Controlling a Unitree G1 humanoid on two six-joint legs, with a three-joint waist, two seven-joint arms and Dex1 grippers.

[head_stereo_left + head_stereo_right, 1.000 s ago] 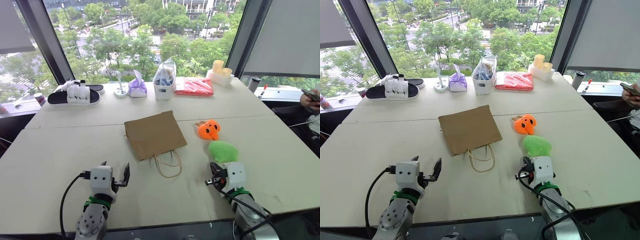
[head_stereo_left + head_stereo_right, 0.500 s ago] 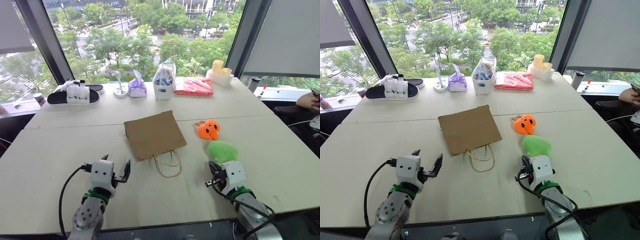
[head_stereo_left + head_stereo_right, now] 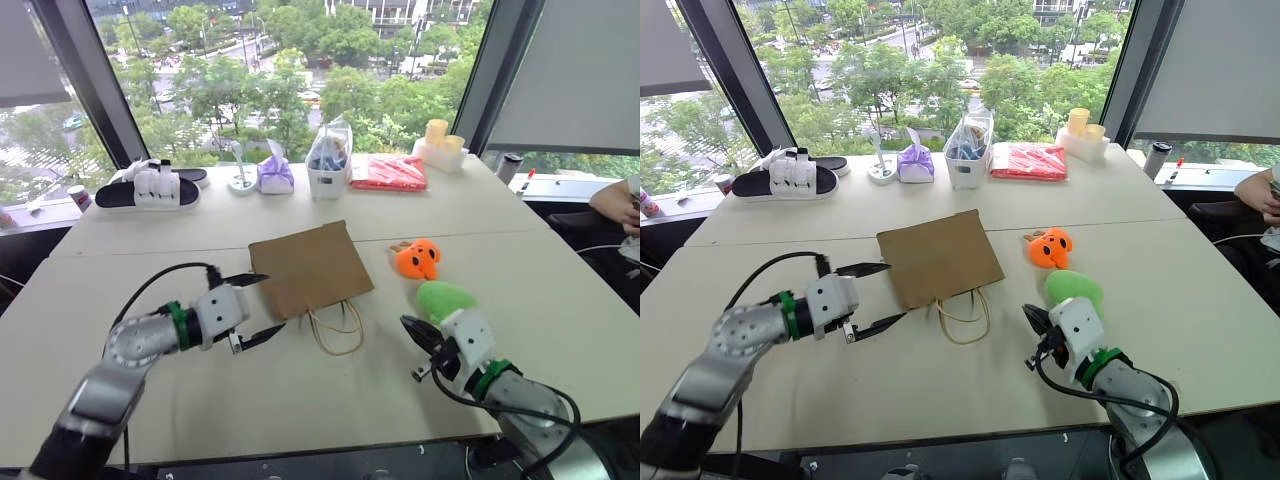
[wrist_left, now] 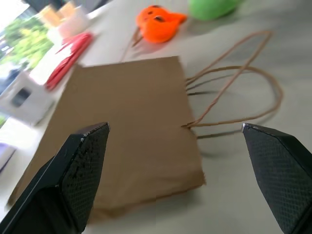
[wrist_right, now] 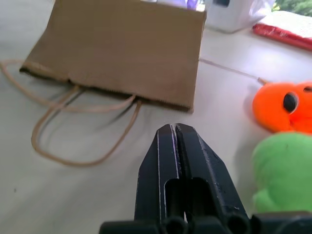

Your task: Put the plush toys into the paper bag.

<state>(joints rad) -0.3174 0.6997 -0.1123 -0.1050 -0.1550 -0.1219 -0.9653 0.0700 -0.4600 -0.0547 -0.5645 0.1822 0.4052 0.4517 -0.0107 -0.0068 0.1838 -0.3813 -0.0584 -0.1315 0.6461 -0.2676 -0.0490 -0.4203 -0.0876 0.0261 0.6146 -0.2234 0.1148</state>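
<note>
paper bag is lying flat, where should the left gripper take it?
Probably the handle-side mouth edge of the paper bag: it lies flat and closed, loop handles toward the robot. The open left gripper already faces that corner, so come in low from the robot's left.

Table (image 3: 300, 400) with paper bag (image 3: 308, 268), plush toys (image 3: 417, 259)

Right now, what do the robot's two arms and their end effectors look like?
Both arms are silver-grey metal with a green band at the wrist and a white block housing behind the fingers. A black cable loops from each wrist. The left end effector has two black, pointed fingers with textured pads. The right end effector has matching black fingers.
</note>
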